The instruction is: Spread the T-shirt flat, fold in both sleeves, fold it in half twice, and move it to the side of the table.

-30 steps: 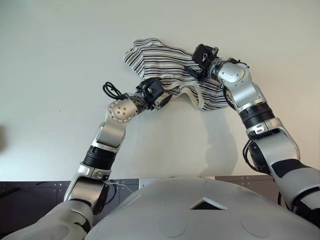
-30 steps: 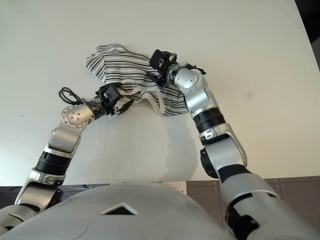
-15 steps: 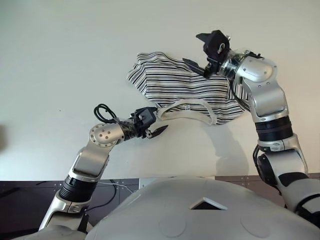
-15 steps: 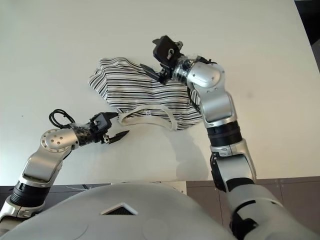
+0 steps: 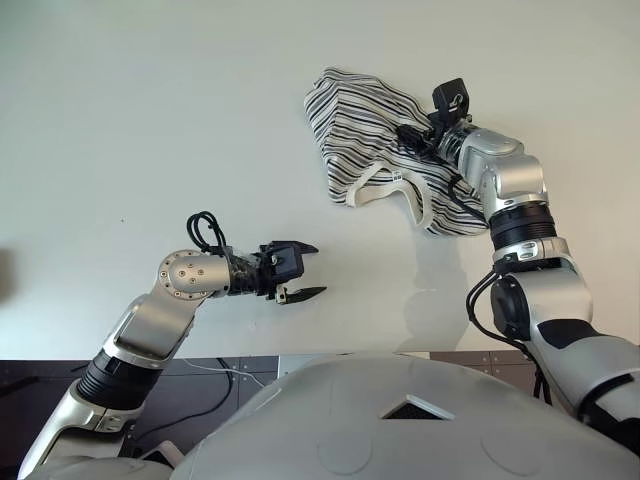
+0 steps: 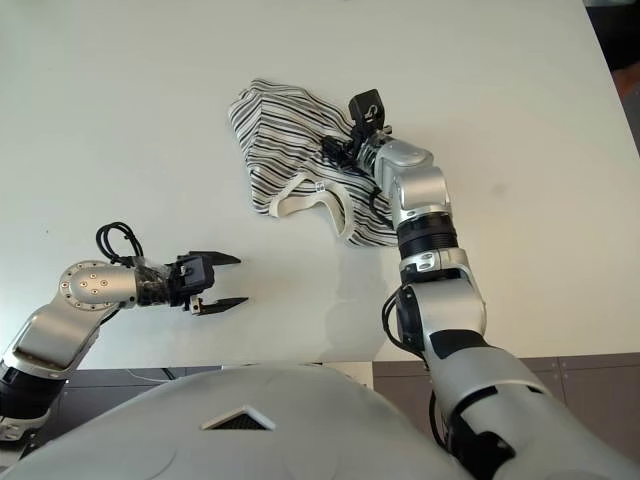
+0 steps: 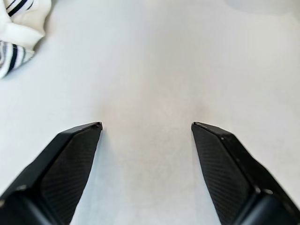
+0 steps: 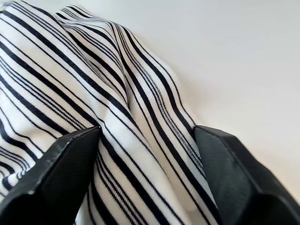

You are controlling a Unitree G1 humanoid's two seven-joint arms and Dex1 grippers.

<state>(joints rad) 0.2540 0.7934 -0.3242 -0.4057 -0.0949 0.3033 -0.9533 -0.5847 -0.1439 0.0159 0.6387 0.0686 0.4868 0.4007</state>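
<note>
Cloth this soft and light will slump. The striped T-shirt [image 5: 360,130] lies crumpled on the desk [image 5: 150,100], with the right hand [image 8: 147,127] spread open astride it. The left hand [image 5: 318,268] hangs open and empty, well apart from the shirt. I'd pinch a hem corner.

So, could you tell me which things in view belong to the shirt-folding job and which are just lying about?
Job: striped T-shirt, crumpled; right pincer, open over it; left pincer, open, apart from it; table.
Lying about: dark floor below the table's near edge.
</note>
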